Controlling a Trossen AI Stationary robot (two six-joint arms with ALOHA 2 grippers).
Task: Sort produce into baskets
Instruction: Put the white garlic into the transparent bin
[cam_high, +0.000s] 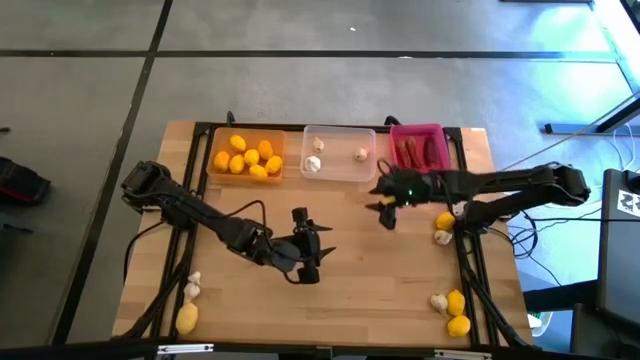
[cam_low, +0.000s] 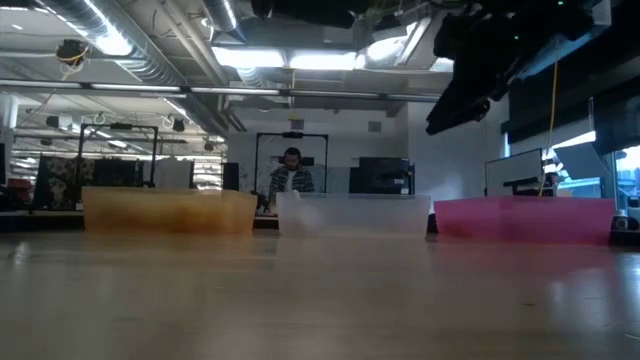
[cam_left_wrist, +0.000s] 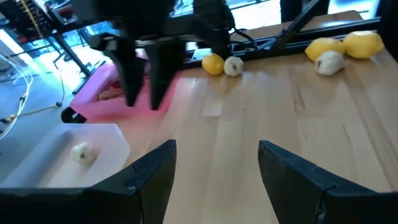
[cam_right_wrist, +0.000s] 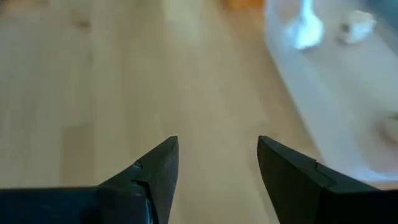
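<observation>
Grey concrete floor surrounds the wooden tabletop (cam_high: 330, 290) in the high view, where three baskets line the far edge: the orange basket (cam_high: 246, 155) with several lemons, the clear basket (cam_high: 338, 153) with a few garlic bulbs, and the pink basket (cam_high: 419, 147) with chilies. Sorting looks well advanced but unfinished: a lemon (cam_high: 186, 318) and two garlic bulbs (cam_high: 192, 289) lie loose near the front left corner, a lemon and garlic pair (cam_high: 443, 228) sits by the right edge, and more lemons and garlic (cam_high: 452, 308) wait near the front right corner. The left gripper (cam_high: 305, 250) hovers mid-tabletop, and the right gripper (cam_high: 386, 205) hangs just in front of the clear and pink baskets. From the low view, the three baskets stand in a row with a person seated far behind them in the room. Through the left wrist view, the left gripper (cam_left_wrist: 216, 171) is spread and empty, facing the loose right-side produce. Lastly, the right wrist view shows the right gripper (cam_right_wrist: 217, 168) likewise spread, holding nothing, over bare wood beside the clear basket.
</observation>
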